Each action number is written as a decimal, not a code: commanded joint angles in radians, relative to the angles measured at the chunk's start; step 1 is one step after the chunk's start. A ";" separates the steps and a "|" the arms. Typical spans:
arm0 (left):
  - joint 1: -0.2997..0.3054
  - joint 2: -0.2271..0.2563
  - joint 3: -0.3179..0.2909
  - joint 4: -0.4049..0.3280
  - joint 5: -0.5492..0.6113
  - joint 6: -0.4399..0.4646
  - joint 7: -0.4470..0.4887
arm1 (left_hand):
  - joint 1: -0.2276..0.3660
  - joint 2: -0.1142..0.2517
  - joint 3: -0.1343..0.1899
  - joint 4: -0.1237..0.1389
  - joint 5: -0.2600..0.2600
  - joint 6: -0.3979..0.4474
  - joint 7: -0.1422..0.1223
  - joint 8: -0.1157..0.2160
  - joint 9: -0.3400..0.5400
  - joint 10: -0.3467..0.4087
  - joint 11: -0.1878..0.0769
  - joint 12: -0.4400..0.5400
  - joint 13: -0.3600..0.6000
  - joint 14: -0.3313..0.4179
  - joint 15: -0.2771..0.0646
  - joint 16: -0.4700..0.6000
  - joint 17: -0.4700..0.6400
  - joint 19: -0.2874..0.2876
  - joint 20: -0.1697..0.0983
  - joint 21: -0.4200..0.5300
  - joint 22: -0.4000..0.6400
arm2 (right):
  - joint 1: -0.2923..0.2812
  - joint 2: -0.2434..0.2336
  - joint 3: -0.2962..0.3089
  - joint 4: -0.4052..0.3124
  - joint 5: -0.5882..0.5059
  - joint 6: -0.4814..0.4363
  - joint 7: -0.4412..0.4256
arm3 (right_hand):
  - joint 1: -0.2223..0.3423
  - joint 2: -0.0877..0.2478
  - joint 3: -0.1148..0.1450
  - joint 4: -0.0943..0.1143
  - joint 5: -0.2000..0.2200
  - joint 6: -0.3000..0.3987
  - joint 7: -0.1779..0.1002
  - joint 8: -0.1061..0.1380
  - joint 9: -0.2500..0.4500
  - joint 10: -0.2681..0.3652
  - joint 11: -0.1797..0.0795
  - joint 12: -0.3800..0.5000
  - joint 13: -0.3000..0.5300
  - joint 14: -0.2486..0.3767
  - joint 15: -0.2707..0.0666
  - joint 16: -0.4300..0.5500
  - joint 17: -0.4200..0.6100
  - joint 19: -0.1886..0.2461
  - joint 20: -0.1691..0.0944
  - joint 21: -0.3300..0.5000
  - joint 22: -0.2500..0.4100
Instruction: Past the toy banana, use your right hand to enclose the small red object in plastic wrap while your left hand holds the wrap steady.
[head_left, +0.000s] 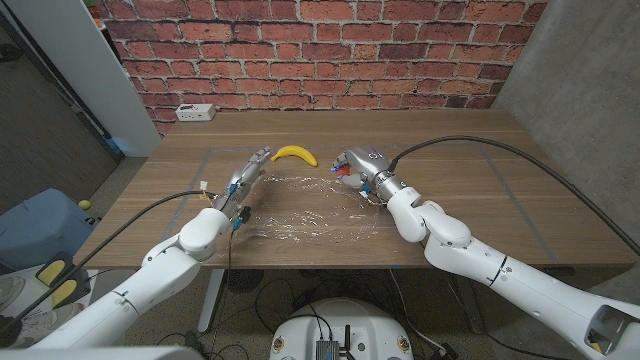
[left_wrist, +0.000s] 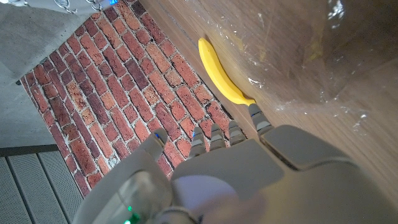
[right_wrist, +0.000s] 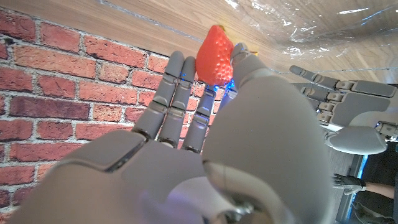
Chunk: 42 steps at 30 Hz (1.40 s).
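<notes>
The robot's right hand pinched a toy strawberry between thumb and fingers, just past the toy banana, above the far edge of the plastic wrap spread on the desk. The left hand stood on its edge at the wrap's left side, fingers straight, holding nothing. Wrapping well would likely mean setting the berry on the film while that hand pins it.

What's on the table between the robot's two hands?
In the head view, crinkly plastic wrap lies between the left hand and the right hand.
</notes>
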 joint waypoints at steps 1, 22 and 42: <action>0.043 0.047 -0.013 -0.059 0.028 0.052 0.012 | -0.002 -0.002 0.000 -0.007 0.000 0.006 0.001 0.003 0.003 -0.001 0.001 0.001 0.002 0.016 0.012 0.007 0.001 -0.054 0.016 0.003 0.002 | -0.005 0.025 -0.015 0.017 0.007 0.058 0.039 | 0.157 0.150 0.000 0.003 0.004 0.009 -0.002 -0.007 0.003 0.009 -0.001 -0.001 0.003 0.127 -0.275 0.000 0.284 -0.004 -0.126 0.009 0.003; 0.066 0.107 -0.020 -0.124 0.069 0.144 0.016 | 0.023 0.004 0.017 -0.037 -0.009 0.042 0.010 0.011 0.004 0.039 0.006 0.010 0.003 0.060 0.013 0.007 0.000 -0.038 0.020 -0.003 0.003 | 0.019 0.085 -0.059 0.097 0.027 0.121 0.063 | 0.158 0.150 -0.002 0.003 0.004 0.010 -0.003 -0.012 0.005 0.012 0.000 -0.007 0.005 0.125 -0.275 -0.013 0.293 -0.014 -0.125 0.035 0.001; 0.051 0.094 -0.017 -0.089 0.070 0.116 0.004 | 0.031 0.001 0.020 -0.050 -0.012 0.046 0.012 0.008 0.004 0.040 0.003 0.007 0.003 0.060 0.012 0.002 0.001 -0.038 0.020 -0.008 0.003 | 0.045 0.106 -0.090 0.102 0.038 -0.017 0.204 | 0.122 0.117 -0.045 0.014 -0.004 -0.135 -0.024 -0.078 0.004 -0.106 -0.005 -0.079 -0.003 0.056 -0.276 -0.126 0.265 -0.108 -0.034 0.113 -0.038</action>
